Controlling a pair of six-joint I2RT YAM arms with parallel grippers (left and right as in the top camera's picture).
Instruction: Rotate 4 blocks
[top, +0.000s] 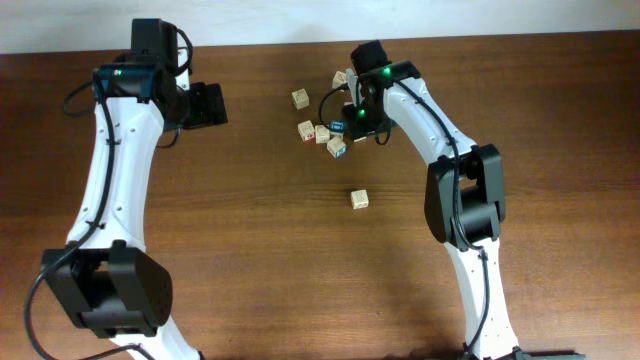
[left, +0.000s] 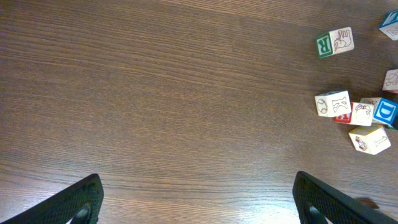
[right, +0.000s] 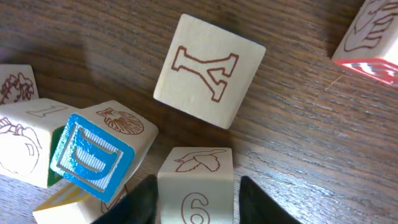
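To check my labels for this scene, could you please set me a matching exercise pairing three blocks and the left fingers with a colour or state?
Things:
1. R block
2. D block
3. 6 block
4. left fingers

Colour or state:
a. blue face
b. wide apart, nothing between
c. green face
d. between the right fingers

Pairs: 1-c, 2-a, 3-d, 4-b

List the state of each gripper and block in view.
left gripper: open, empty, over bare table.
right gripper: fingers straddle the 6 block, grip unclear.
6 block: between the fingers, not visibly clamped.
Y block: flat on table, free, Y up.
blue D block: beside 6 block, not held.
R block: flat, free, green R side showing.
lone block: flat, off by itself.
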